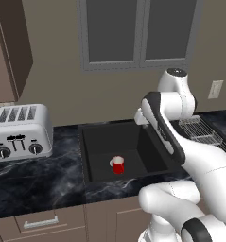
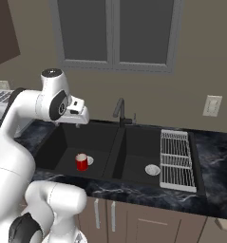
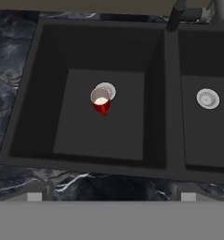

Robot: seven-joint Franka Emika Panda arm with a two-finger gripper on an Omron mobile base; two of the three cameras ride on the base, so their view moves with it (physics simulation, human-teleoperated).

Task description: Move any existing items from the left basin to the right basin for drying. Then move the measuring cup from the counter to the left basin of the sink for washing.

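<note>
Two basins make up the black sink (image 2: 117, 142), set into a glossy black marble table (image 1: 34, 182) under a window (image 2: 116, 33). One red mug (image 1: 117, 165) with a white inside stands upright on the floor of the left basin (image 3: 76, 136), right beside its round silver drain (image 3: 108, 89); from the hand view the mug partly overlaps the drain's rim, and its handle points toward the near wall of the basin. The right basin (image 2: 134, 161) holds nothing on its floor but its own drain (image 2: 152, 169). A dark curved faucet (image 2: 119, 111) rises at the back of the sink, at the divider between the basins. The end effector (image 2: 77, 124) hangs high above the near side of the left basin, pointing down, well apart from the mug; its jaws stand wide and hold nothing. A wire rack (image 2: 175, 160) lies across the right part of the right basin. A silver toaster (image 1: 21, 131) sits on the table to the left of the sink, near the wall. A white wall outlet (image 2: 212, 106) is on the wall past the rack. Wooden cabinet fronts (image 1: 39, 222) run below the table. At the far right edge of the right base view, a small pale thing lies on the table, too cut off to name.
</note>
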